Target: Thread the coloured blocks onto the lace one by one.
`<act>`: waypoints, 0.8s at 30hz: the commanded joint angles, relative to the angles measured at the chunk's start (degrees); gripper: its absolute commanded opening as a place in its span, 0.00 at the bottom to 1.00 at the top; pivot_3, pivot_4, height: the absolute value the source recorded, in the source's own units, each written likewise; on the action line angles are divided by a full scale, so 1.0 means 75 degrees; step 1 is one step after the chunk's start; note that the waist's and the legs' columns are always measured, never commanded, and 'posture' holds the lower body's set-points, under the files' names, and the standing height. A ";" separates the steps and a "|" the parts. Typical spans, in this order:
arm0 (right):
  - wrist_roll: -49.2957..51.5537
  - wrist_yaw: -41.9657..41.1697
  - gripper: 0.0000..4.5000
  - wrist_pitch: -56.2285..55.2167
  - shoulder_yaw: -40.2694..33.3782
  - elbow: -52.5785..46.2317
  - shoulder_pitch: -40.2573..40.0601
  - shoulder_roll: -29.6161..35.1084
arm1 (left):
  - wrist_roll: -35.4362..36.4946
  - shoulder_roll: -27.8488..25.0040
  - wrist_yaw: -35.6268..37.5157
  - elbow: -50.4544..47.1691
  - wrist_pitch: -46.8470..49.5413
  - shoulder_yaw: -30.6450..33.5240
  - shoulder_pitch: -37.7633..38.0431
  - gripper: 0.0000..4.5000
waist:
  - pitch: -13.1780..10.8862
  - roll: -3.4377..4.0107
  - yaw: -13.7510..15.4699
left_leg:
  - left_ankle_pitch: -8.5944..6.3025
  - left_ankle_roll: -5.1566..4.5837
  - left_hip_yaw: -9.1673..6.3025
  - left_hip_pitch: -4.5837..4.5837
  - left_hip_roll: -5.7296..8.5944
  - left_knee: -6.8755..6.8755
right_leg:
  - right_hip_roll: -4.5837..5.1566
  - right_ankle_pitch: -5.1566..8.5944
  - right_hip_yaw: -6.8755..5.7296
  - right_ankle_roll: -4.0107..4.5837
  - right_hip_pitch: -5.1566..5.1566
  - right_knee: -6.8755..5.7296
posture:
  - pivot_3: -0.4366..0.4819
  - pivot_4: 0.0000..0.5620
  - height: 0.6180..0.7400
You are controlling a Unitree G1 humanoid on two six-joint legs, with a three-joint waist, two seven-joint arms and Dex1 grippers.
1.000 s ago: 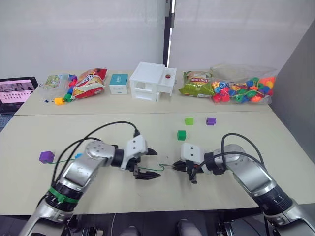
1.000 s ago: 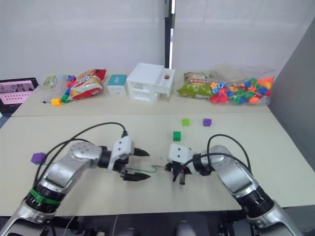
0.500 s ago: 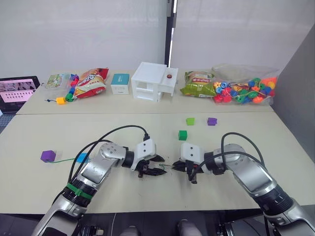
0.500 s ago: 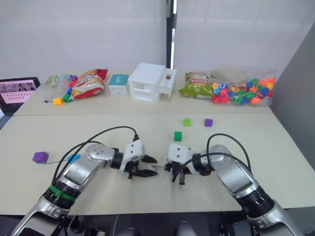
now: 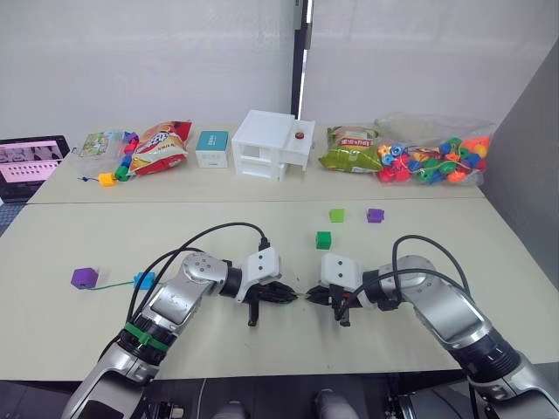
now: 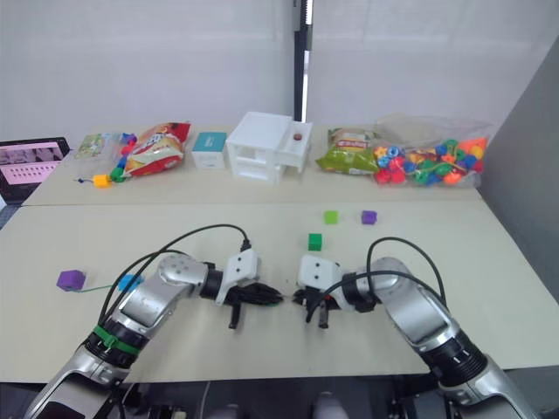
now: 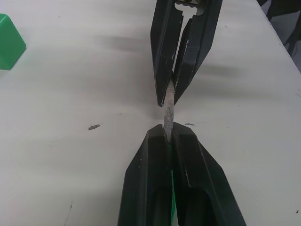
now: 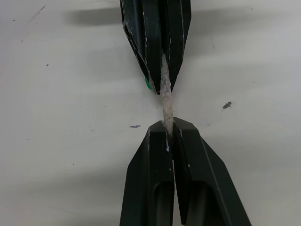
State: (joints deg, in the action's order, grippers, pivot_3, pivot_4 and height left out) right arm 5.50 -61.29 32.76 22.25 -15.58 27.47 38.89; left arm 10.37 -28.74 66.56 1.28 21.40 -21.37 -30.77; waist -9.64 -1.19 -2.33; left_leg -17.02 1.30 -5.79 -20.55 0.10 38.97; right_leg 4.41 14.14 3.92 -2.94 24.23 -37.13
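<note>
Eye view: left gripper and right gripper meet tip to tip above the desk; blocks lie beyond. Wrist views: both fingers pinch the lace tip, bridging them; unsynchronised release risks dropping it.

My arms are silver-grey, jointed shells, each looped by a black cable. White housings sit at my wrists. My left tool and right tool carry tapered black fingers. A green band rings my left forearm.
</note>
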 commanded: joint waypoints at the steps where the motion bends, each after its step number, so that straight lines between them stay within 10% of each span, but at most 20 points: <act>1: 0.0116 0.0322 0.15 0.0349 -0.0238 -0.0298 -0.0018 -0.0155 | 0.0123 -0.0057 0.0059 -0.0365 0.0021 0.0143 -0.0022 0.00 | 0.0000 0.0000 0.0001 | 0.0000 0.0000 -0.0001 0.0000 0.0000 0.0000 | 0.0000 0.0000 0.0000 0.0000 0.0000 0.0000 | 0.48 0.27 1.00; 12: 0.1017 0.3258 0.99 0.2388 -0.3677 -0.2020 -0.2089 -0.1443 | 0.0153 -0.0399 0.0019 -0.0677 0.0263 0.0300 0.0070 0.00 | 0.0001 -0.0001 0.0134 | 0.0000 0.0000 -0.0003 -0.0007 0.0002 0.0002 | 0.0002 -0.0001 -0.0001 -0.0002 0.0001 -0.0001 | 0.48 0.27 1.00; 24: -0.0570 0.7774 1.00 -0.0065 -0.4507 0.0940 -0.0842 -0.3936 | 0.0310 -0.0472 -0.0360 -0.1368 0.0903 0.0491 0.0456 0.00 | 0.0005 0.0008 -0.0035 | 0.0006 0.0011 0.0005 0.0010 0.0000 -0.0009 | 0.0000 -0.0002 0.0008 0.0000 0.0003 -0.0011 | 0.48 0.27 1.00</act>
State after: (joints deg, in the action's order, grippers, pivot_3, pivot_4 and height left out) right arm 1.74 -4.76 36.70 -9.98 -11.65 19.14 9.13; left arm 11.61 -32.24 64.35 -6.95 27.85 -18.83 -27.17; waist -9.60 -1.13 -2.59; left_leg -16.97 1.39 -5.75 -20.45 0.09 38.88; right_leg 4.40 14.13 3.98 -2.94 24.25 -37.21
